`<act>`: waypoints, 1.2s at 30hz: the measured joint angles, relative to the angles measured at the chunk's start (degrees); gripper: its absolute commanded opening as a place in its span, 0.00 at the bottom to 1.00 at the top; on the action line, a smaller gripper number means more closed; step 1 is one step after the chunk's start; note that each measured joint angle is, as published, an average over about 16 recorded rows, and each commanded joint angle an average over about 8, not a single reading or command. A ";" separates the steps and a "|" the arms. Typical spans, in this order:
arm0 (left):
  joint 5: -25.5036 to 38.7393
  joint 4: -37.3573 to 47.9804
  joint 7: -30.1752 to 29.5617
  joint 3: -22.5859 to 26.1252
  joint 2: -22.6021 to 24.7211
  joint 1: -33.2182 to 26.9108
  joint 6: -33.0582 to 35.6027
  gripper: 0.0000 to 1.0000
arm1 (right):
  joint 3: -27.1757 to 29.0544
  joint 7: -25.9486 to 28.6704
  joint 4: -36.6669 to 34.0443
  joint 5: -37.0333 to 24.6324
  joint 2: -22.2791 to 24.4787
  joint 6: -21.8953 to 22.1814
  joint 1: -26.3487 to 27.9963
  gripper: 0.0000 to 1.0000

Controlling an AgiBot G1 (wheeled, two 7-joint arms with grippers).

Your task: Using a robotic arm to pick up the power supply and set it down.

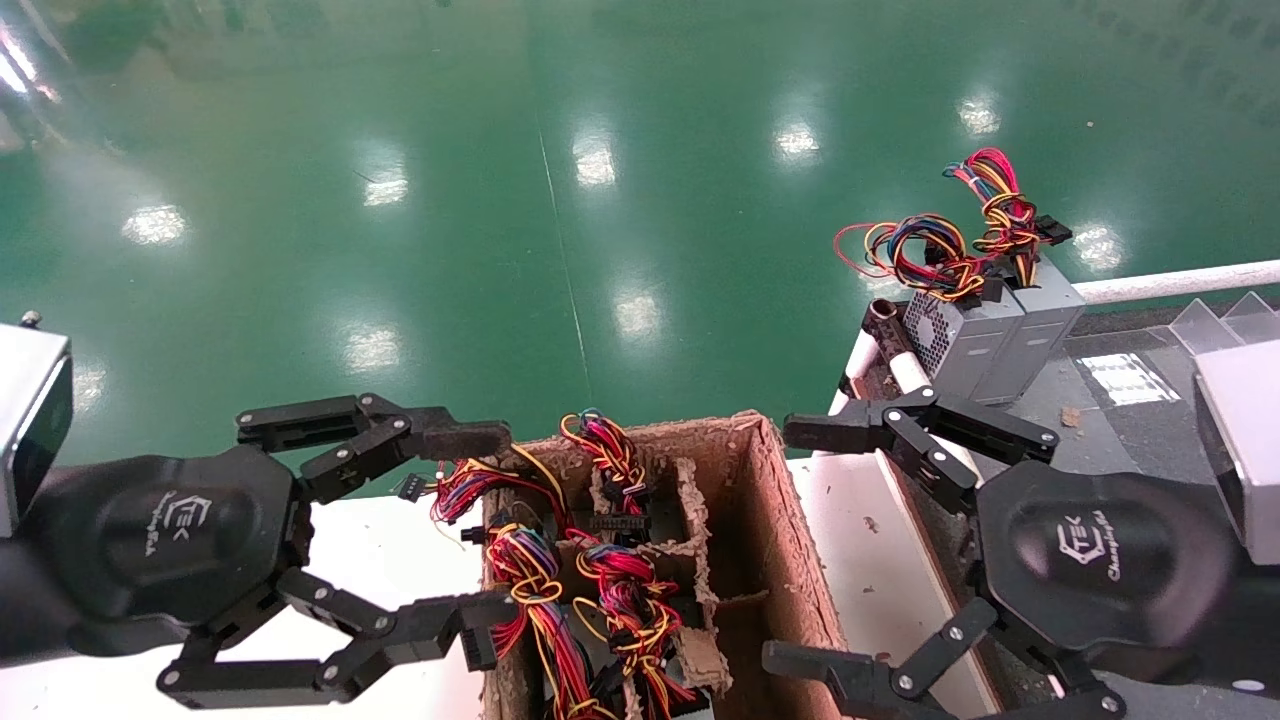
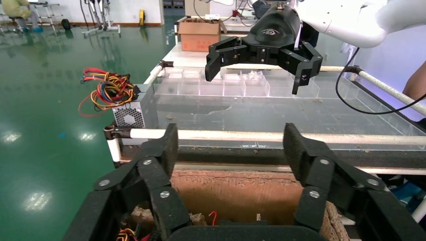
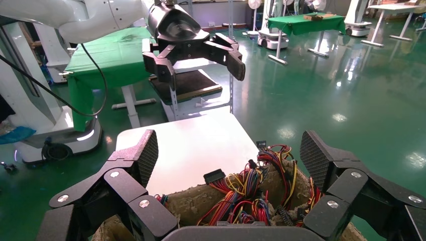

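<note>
Flanking the cardboard box [image 1: 770, 520], two wide-spread grippers hover.

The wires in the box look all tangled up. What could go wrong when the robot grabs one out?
The wire bundles in the cardboard box overlap, so lifting one power supply may drag a neighbour along. The torn cardboard dividers could snag a connector. Both open claws, left claw and right claw, hang close to the box's sides, so they might bump the box walls.
</note>
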 measured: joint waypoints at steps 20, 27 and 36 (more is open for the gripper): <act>0.00 0.00 0.00 0.00 0.00 0.00 0.00 0.00 | 0.00 0.00 0.00 0.00 0.00 0.00 0.00 1.00; 0.00 0.00 0.00 0.00 0.00 0.00 0.00 0.00 | 0.00 0.00 0.00 0.00 0.00 0.00 0.00 1.00; 0.00 0.00 0.00 0.00 0.00 0.00 0.00 0.44 | 0.00 0.00 0.00 0.00 0.00 0.00 0.00 1.00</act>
